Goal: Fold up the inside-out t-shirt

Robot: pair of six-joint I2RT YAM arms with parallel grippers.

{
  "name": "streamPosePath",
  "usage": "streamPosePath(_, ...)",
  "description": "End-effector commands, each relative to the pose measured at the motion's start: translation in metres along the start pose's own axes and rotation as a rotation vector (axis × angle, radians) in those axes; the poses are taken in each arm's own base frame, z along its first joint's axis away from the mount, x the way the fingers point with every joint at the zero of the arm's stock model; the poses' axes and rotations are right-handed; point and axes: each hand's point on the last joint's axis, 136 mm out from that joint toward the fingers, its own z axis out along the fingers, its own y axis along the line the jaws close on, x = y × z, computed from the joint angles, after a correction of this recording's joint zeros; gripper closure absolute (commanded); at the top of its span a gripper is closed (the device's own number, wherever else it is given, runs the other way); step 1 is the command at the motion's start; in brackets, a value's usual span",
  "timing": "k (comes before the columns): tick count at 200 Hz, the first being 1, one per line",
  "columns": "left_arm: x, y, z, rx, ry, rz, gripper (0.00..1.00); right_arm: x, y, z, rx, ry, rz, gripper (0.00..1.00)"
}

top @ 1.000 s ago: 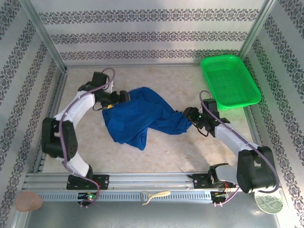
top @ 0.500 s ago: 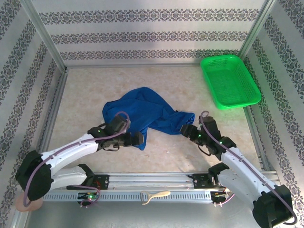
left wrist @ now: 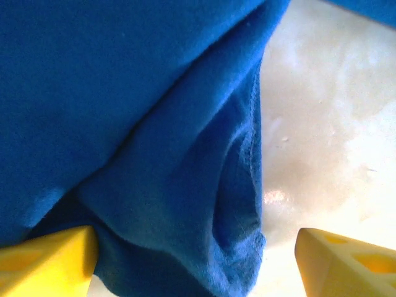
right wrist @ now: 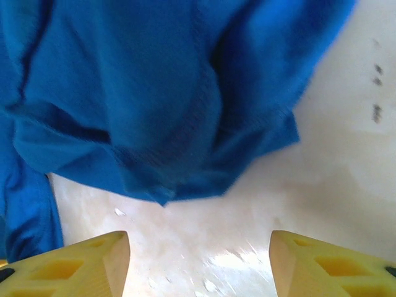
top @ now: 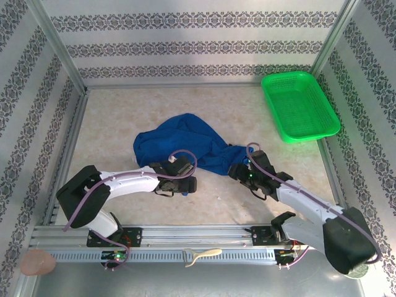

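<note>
Royal blue t-shirt [top: 185, 139], bright green mesh basket [top: 300, 110], pale mottled table [top: 120, 117], grey floral-striped walls [top: 198, 43], yellow fingers [right wrist: 334, 263]

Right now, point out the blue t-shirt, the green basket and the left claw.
blue t-shirt [top: 185, 139], top view, middle of the crumpled cloth.
green basket [top: 300, 106], top view, bare mesh floor.
left claw [left wrist: 197, 263], left wrist view, midway between its yellow fingertips.
</note>
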Motion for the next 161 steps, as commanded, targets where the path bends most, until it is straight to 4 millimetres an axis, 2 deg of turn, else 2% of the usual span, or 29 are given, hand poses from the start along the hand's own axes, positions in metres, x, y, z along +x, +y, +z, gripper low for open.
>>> streamPosePath(1, -0.008, -0.008, 0.002, 0.005, -0.04, 0.02, 0.22, -0.024, 0.029, 0.001, -0.058, -0.07, -0.016, 0.4)
streamPosePath(34, -0.007, -0.006, 0.0, 0.009, -0.044, 0.021, 0.2, -0.034, 0.037, 0.009, -0.051, -0.079, -0.018, 0.41)
streamPosePath(69, -0.008, -0.012, -0.005, 0.032, -0.052, 0.026, 0.06, -0.033, 0.031, 0.025, -0.025, -0.066, 0.009, 0.48)
streamPosePath(91, -0.007, -0.019, -0.007, 0.049, -0.057, 0.038, 0.02, -0.032, 0.026, 0.029, -0.018, -0.067, 0.022, 0.67)
streamPosePath(108, -0.005, -0.02, -0.004, 0.043, -0.053, 0.042, 0.01, -0.032, 0.025, 0.027, -0.018, -0.073, 0.024, 0.87)
streamPosePath(119, -0.002, -0.017, -0.001, 0.028, -0.05, 0.042, 0.07, -0.033, 0.026, 0.025, -0.024, -0.078, 0.024, 1.0)
streamPosePath(123, 0.0, -0.016, 0.0, 0.024, -0.047, 0.043, 0.09, -0.033, 0.026, 0.024, -0.027, -0.079, 0.024, 1.0)
streamPosePath(140, 0.002, -0.011, 0.005, 0.006, -0.048, 0.038, 0.32, -0.033, 0.027, 0.019, -0.037, -0.083, 0.019, 1.0)
streamPosePath(150, 0.002, -0.007, 0.008, -0.008, -0.055, 0.039, 0.5, -0.033, 0.029, 0.014, -0.048, -0.085, 0.018, 1.0)
streamPosePath(161, 0.0, -0.005, 0.007, -0.026, -0.065, 0.049, 0.79, -0.034, 0.036, 0.007, -0.08, -0.083, 0.014, 1.0)
